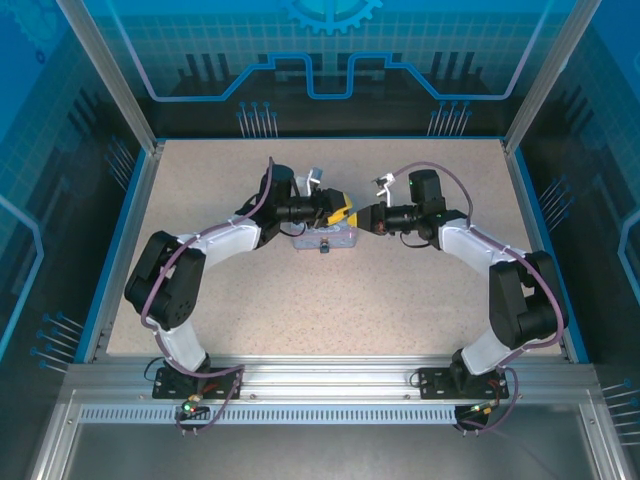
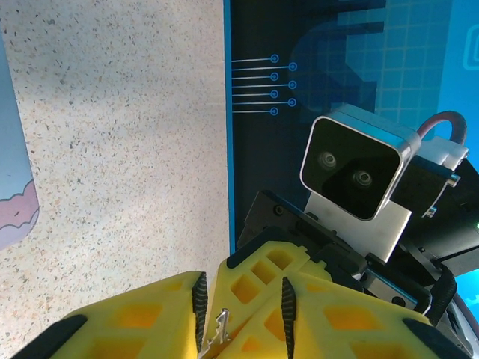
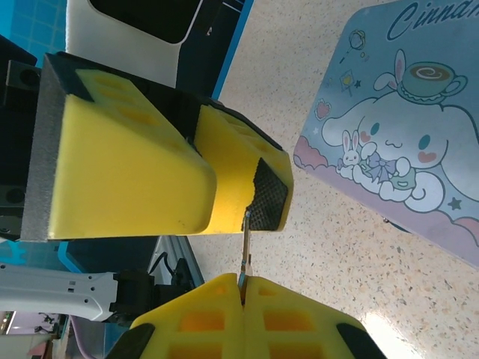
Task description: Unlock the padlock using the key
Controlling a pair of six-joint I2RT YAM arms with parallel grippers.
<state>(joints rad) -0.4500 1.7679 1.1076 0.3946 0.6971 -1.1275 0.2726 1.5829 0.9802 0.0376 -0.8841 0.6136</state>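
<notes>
The key (image 3: 245, 241) is clamped in the right end effector (image 3: 243, 283), tip inside the parted left end effector (image 2: 241, 303). This looks like a handover, so the left should close squarely next.

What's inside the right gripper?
A thin key sticks up from between the closed fingers of the right gripper. The key's lower end is buried between those fingers, so how much of it is held can't be seen.

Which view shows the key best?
The right wrist view: the key stands clear as a thin strip, pinched in the right gripper, reaching the left gripper. The left wrist view shows a toothed bit at its bottom edge. In the top external view it is too small to tell.
</notes>
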